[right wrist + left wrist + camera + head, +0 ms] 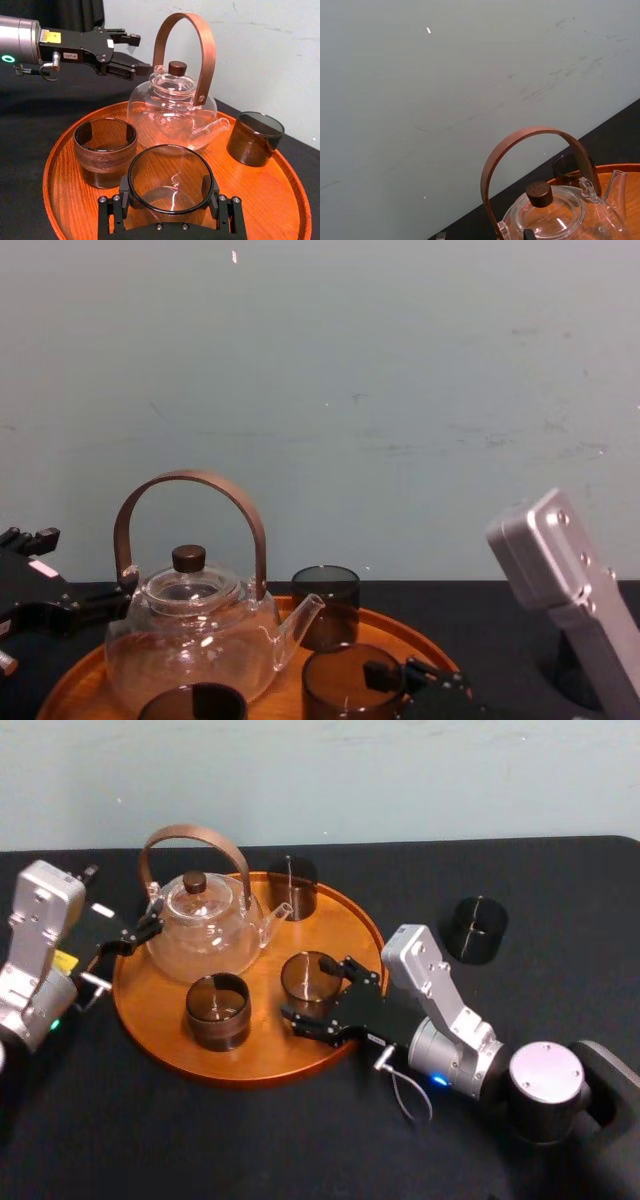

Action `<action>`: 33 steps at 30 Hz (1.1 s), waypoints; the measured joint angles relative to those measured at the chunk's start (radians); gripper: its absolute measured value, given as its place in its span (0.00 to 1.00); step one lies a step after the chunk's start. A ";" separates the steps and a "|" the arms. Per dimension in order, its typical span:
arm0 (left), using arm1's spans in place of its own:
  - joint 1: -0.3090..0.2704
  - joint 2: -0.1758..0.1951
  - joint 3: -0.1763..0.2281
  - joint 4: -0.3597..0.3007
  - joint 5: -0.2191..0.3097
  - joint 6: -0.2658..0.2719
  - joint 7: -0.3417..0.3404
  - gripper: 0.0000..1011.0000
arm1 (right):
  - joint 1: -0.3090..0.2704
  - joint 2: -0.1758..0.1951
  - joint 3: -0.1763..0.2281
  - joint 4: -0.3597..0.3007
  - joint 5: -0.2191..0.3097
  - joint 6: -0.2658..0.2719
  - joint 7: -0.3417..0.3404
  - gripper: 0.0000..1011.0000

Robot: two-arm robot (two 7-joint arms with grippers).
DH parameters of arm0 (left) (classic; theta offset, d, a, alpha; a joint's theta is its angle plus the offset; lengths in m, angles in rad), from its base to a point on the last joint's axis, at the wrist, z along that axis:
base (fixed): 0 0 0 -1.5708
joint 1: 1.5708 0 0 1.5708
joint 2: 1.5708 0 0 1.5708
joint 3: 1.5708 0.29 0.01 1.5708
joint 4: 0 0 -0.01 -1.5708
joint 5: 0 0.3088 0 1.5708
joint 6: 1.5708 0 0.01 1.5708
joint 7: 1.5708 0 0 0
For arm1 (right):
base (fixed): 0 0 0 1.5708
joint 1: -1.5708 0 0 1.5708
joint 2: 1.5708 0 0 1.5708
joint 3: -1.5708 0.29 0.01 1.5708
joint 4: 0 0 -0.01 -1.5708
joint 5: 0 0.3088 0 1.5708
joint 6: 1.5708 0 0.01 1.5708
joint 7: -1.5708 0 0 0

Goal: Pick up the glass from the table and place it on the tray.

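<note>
My right gripper [306,990] is over the near right part of the round wooden tray [345,920]. It is shut on a dark smoked glass [310,978]. In the right wrist view the glass [170,175] stands upright between the two pads [123,186], low over the tray [260,195]; whether it touches the wood I cannot tell. Another dark glass [475,928] stands on the black table [540,870] to the right of the tray. My left gripper [150,923] is open at the tray's left rim, beside the teapot.
A glass teapot [205,925] with a brown arched handle stands on the tray's left half. Two more dark glasses are on the tray, one at the front [218,1010] and one at the back [292,885]. A pale wall rises behind the table.
</note>
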 joint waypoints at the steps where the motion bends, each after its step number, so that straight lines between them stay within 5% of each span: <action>1: 0.000 0.000 0.000 0.000 0.000 0.000 0.000 0.99 | 0.001 -0.001 -0.002 0.004 0.002 0.000 0.001 0.90; 33: 0.000 0.000 0.000 0.000 0.000 0.000 0.000 0.99 | 0.006 -0.006 -0.006 0.022 0.015 0.002 0.003 0.99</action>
